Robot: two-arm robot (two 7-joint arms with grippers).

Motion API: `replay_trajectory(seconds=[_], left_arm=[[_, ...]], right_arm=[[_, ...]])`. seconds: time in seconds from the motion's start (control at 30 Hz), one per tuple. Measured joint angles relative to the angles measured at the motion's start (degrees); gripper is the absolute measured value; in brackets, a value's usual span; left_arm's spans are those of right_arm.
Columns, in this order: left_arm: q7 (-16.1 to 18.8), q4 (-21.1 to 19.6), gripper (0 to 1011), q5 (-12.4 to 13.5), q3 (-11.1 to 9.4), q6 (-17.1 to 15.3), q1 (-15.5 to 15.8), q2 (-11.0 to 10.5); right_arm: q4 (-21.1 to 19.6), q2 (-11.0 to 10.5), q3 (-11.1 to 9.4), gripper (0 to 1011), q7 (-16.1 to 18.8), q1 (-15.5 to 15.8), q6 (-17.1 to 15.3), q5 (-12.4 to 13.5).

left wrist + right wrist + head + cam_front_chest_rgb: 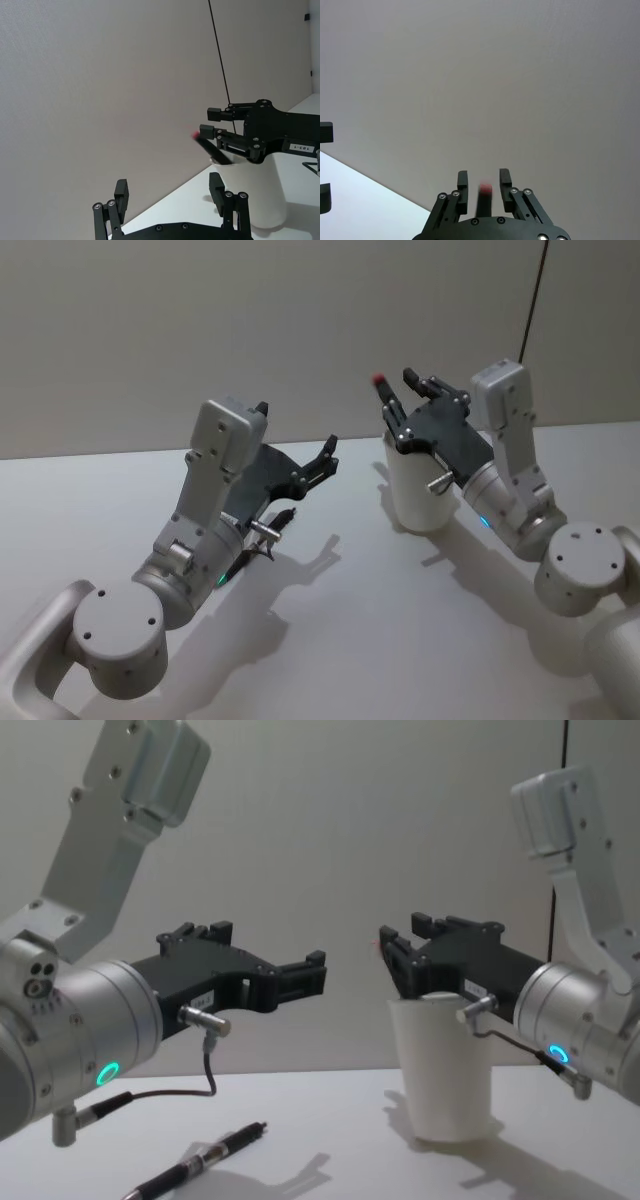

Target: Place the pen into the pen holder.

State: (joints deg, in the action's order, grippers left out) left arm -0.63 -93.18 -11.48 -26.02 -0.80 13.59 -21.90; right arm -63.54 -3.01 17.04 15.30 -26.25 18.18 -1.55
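Observation:
The pen holder (pixel 415 495) is a white paper cup standing upright on the table, right of centre, and it shows too in the chest view (pixel 445 1070) and the left wrist view (pixel 260 195). A black pen (pixel 212 148) with a red tip (pixel 379 379) leans in the cup, its lower end inside the rim. My right gripper (pixel 400 398) hovers just above the cup's rim, open, and the pen (pixel 485 192) stands between its fingers with a small gap on each side. My left gripper (pixel 328 458) hangs open in the air to the cup's left, holding nothing.
A second dark pen with a silver band (pixel 215 1152) lies flat on the white table (pixel 400 640) below my left arm. A plain grey wall stands close behind the table. Bare tabletop lies between the arms and in front of the cup.

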Motion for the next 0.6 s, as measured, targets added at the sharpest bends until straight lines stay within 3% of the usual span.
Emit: replay_trajectory(seconds=[0.07, 0.6], left_arm=[[0.00, 0.00, 1001, 0.00, 0.00, 0.00, 0.00, 0.00], [0.00, 0.00, 1001, 0.00, 0.00, 0.00, 0.00, 0.00]], right_arm=[[0.11, 0.03, 0.02, 425, 0.01, -0.03, 0.03, -0.02], [0.72, 0.16, 0.14, 892, 0.11, -0.27, 0.24, -0.15]])
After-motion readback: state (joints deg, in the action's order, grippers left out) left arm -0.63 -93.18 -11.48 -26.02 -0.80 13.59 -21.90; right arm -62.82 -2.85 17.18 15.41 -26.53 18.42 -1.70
